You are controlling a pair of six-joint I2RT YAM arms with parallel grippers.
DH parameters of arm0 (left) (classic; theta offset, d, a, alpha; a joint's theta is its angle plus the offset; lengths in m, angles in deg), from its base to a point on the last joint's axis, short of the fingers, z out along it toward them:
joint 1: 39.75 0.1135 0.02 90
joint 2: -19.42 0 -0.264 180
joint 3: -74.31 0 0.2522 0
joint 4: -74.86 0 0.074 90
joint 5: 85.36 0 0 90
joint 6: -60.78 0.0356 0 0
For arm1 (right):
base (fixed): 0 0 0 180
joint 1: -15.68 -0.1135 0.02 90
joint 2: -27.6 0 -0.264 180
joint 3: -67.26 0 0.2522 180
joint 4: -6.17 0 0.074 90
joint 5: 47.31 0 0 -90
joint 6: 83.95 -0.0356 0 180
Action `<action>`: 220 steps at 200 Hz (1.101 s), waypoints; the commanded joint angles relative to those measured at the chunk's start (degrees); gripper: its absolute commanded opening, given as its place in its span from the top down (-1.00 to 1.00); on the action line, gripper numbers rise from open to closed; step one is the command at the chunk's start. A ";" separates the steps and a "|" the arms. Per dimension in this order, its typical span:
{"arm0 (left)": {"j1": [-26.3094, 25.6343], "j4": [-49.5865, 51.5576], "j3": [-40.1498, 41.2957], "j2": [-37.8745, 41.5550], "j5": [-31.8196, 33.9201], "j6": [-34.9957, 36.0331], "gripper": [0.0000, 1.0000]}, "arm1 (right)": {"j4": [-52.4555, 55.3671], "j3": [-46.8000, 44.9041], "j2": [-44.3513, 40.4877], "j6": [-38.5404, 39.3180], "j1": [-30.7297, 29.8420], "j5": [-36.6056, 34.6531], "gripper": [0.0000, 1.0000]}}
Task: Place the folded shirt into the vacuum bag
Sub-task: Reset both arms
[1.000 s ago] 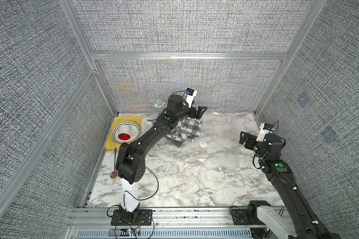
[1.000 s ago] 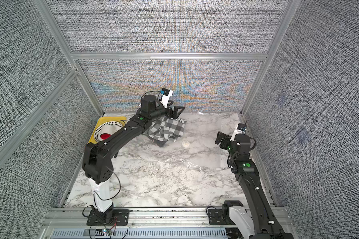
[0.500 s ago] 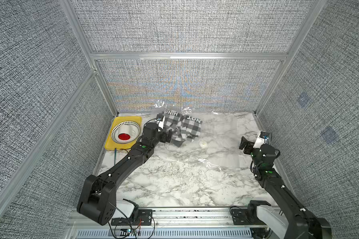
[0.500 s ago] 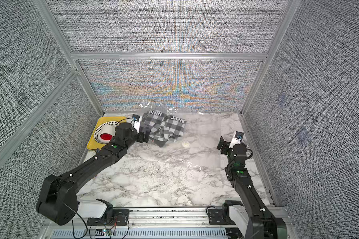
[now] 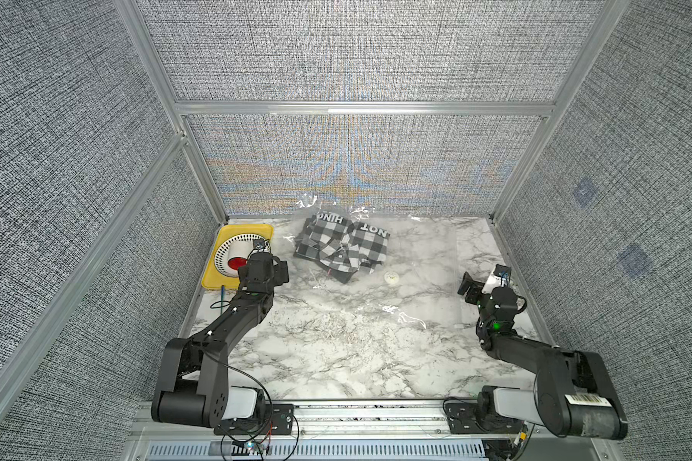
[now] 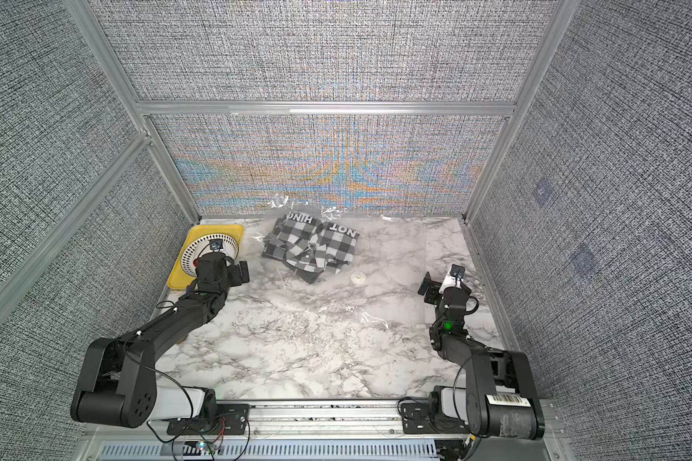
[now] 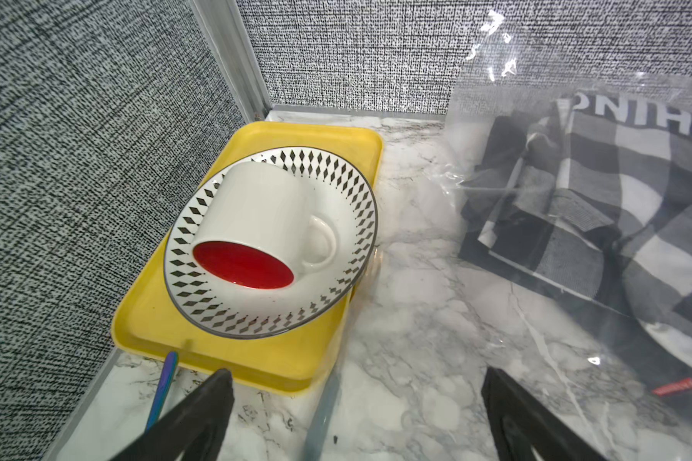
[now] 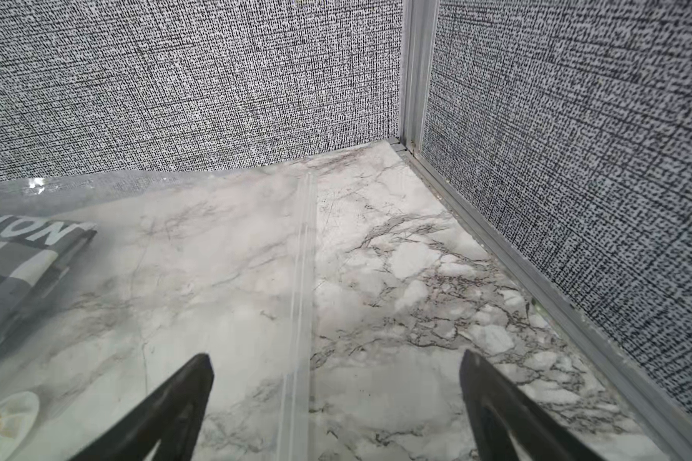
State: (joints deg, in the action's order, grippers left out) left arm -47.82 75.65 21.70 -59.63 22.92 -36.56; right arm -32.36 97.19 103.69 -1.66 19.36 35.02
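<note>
The checked black-and-white shirt, folded but rumpled, lies at twelve o'clock on the table, seen through the film of the bag. The bag is clear and crinkly and lies flat, spreading toward three o'clock, with its white valve at the shirt's four o'clock.

Both top views high, facing down over the table, wrist views low, close, sharing the shirt.

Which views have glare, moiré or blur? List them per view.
Both top views: rainbow moiré on the back wall. Left wrist: white glare along the crinkled bag, shirt hazy behind film. Right wrist: near valve and fingers soft.
</note>
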 commanded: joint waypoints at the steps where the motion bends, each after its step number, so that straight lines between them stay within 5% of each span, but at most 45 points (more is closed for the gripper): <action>1: 1.07 -7.34 3.14 0.91 3.19 3.91 -1.00 | -8.53 -1.40 2.40 2.69 -2.38 -2.21 -0.97; 43: 8.10 -12.38 5.34 -5.01 -3.61 -1.18 -1.00 | -15.38 -1.74 8.66 11.01 -10.03 -6.79 -0.97; 78: 8.60 -13.88 6.52 -4.87 -8.51 0.78 -1.00 | -16.80 -3.09 8.10 9.56 -9.18 -6.78 -0.97; 113: 8.53 -30.32 17.36 -1.88 -15.05 3.97 -1.00 | -22.53 -4.77 11.30 9.29 -7.95 -3.97 -0.97; 135: 8.43 -44.49 21.47 -7.37 -15.75 3.32 -1.00 | -21.72 -4.68 11.02 9.10 -7.76 -3.54 -0.98; 160: 8.44 -31.11 15.51 -6.16 -20.99 6.70 -1.00 | -20.58 -4.25 10.75 8.96 -7.70 -3.17 -0.97; 220: 8.24 -29.97 14.26 -7.21 -21.80 7.15 -1.00 | -19.03 -3.43 10.91 8.52 -6.45 -0.58 -0.97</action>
State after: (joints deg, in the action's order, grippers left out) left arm -39.65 44.29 36.34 -67.14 2.75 -30.70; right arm -50.92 93.39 114.53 7.21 12.65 32.86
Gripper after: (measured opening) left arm 0.998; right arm 0.987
